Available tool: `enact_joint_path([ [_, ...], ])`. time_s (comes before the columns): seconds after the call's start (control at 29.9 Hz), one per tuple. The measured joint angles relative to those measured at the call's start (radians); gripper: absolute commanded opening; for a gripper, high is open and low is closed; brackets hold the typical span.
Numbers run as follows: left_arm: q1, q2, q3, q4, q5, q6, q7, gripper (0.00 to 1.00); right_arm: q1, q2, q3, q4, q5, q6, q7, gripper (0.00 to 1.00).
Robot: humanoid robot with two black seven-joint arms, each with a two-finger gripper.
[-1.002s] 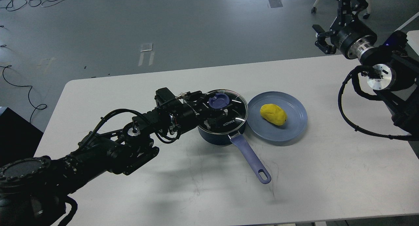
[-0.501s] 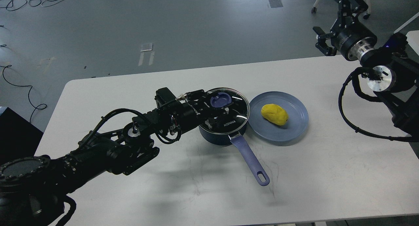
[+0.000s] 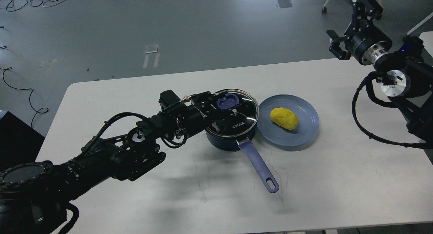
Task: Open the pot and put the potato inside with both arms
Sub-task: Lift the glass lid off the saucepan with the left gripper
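White table [image 3: 169, 200]: left gripper [image 3: 226, 109] is clamped around the lid knob [image 3: 227, 102] atop the pot [image 3: 227, 139], potato [image 3: 283, 118] just right of it, right gripper [image 3: 351, 27] open, far off.

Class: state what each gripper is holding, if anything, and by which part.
The left gripper is holding the glass lid by its blue knob. The right gripper holds nothing.

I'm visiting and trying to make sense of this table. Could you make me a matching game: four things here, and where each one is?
Things:
1. potato
2. glass lid
3. left gripper
4. right gripper

Places:
A. on the pot
B. raised beyond the table's far right corner
C. on the blue plate
D. at the lid's blue knob

Pairs: 1-C, 2-A, 3-D, 4-B
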Motion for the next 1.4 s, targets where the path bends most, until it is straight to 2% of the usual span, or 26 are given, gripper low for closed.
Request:
enact_joint_path([
  [0.4,-0.030,0.021,-0.009,-0.006,-0.056,-0.002,0.000,0.00,0.003,0.005,-0.002,-0.001,0.000,0.000,0.000,1.00],
  [0.63,-0.110,0.075,-0.005,-0.091,-0.148,0.001,0.000,0.00,0.007,0.005,0.001,-0.001,0.000,0.000,0.000,1.00],
  [0.8,-0.177,0.146,-0.005,-0.121,-0.152,-0.005,0.000,0.00,0.015,0.003,0.006,-0.001,0.000,0.000,0.000,1.00],
  [1.0,-0.183,0.285,-0.001,-0.178,-0.136,-0.004,0.000,0.00,0.027,0.001,0.007,0.001,0.000,-0.001,0.000,1.00],
  [1.2,-0.155,0.443,0.000,-0.231,-0.141,0.001,0.000,0.00,0.029,0.001,0.001,0.001,0.000,-0.001,0.000,1.00],
  [1.4,-0.069,0.526,0.000,-0.234,-0.145,0.015,0.000,0.00,0.027,0.004,-0.003,-0.001,0.000,-0.001,0.000,1.00],
])
